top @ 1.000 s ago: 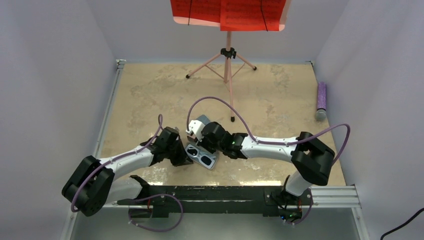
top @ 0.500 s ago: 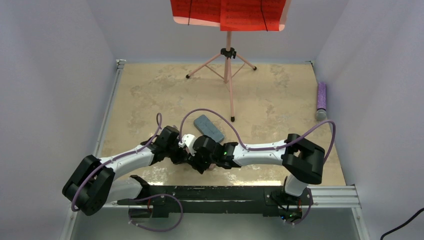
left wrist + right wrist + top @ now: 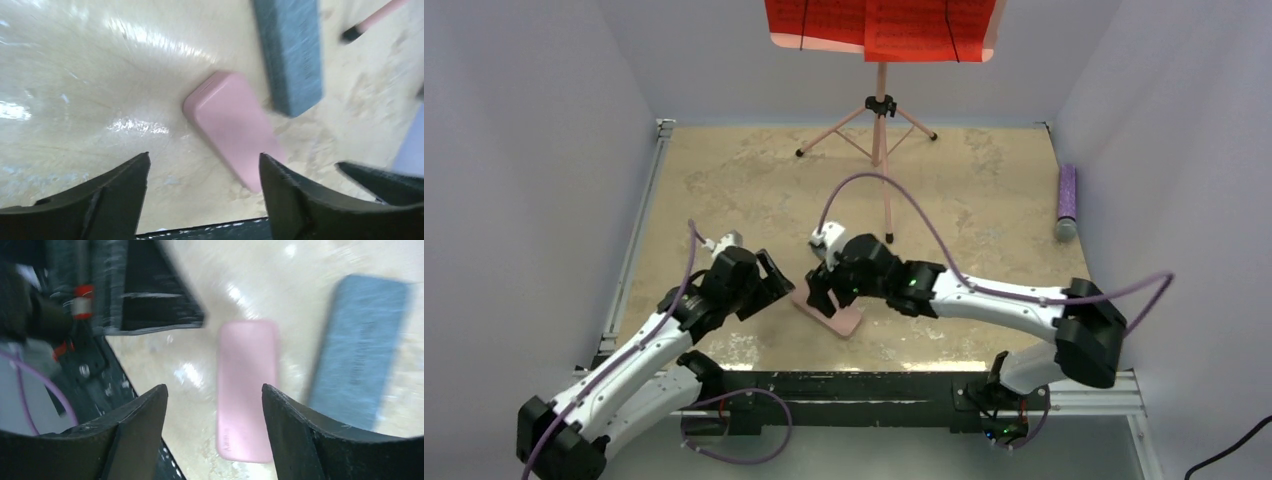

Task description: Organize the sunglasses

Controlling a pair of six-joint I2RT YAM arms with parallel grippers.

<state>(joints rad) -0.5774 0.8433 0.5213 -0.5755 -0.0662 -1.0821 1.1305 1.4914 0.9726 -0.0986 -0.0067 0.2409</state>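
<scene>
No sunglasses show in any view. A shut pink case (image 3: 832, 314) lies flat on the table near the front edge, between the two grippers. My left gripper (image 3: 774, 282) hangs open just left of it, holding nothing; in its wrist view the pink case (image 3: 232, 130) lies ahead of the fingertips with a grey-blue case (image 3: 292, 50) beyond it. My right gripper (image 3: 820, 294) hovers open over the case's middle and left part. Its wrist view shows the pink case (image 3: 247, 390) below the spread jaws and the grey-blue case (image 3: 362, 345) to the right.
A pink tripod music stand (image 3: 880, 130) with red sheets (image 3: 879, 25) stands at the back middle. A purple cylinder (image 3: 1066, 200) lies by the right wall. The black mounting rail (image 3: 854, 390) runs along the near edge. White walls close in both sides.
Both grippers have opened and drawn apart, the left arm pulling back to the left. The white sunglasses seen a second ago no longer show; a shut pink case lies there.
</scene>
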